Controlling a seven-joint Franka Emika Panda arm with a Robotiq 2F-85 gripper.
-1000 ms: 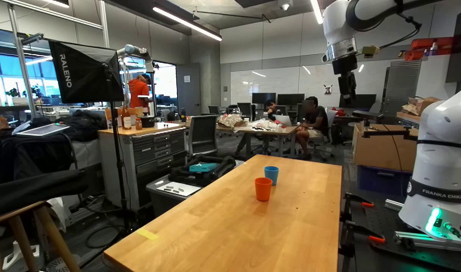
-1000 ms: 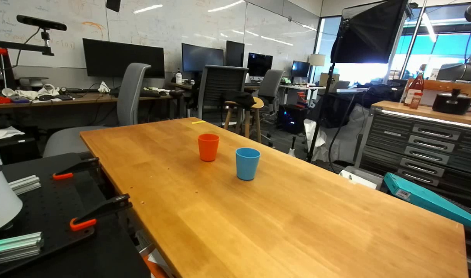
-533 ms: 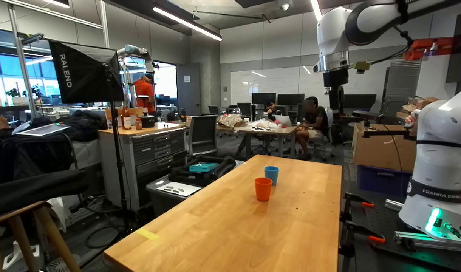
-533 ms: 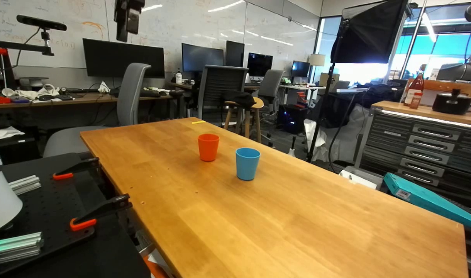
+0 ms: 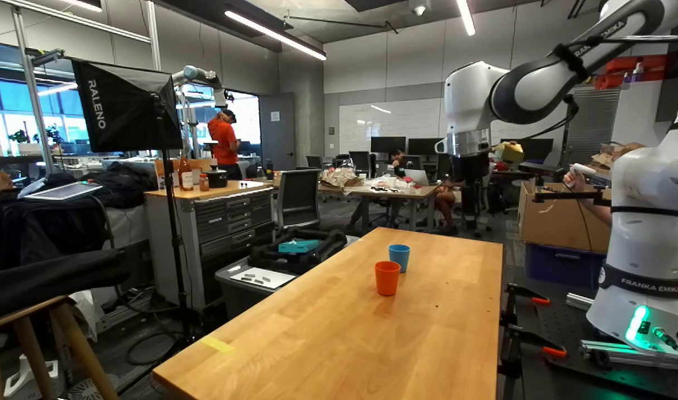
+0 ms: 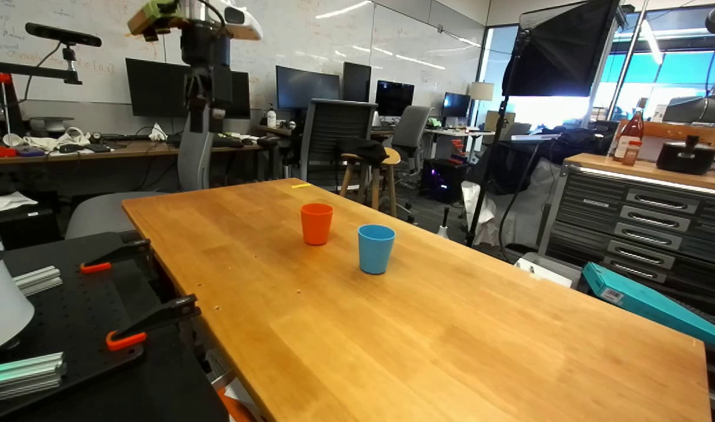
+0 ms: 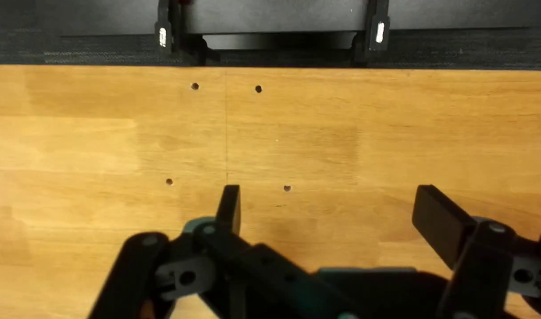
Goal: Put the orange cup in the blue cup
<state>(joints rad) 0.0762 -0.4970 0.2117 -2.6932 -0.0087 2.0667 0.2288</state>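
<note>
Orange cup [image 6: 316, 224]: probably light, slightly flexible plastic, mildly slippery — grip opposite walls below the rim, squeeze gently.
Gripper [image 7: 332, 215]: jaws spread wide — nothing held.

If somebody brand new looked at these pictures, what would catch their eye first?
Likely the bright orange cup and the blue cup, standing upright and apart on the long wooden table. Then the big white robot arm at the right of an exterior view; the wrist view shows its fingers spread wide above that table.
</note>
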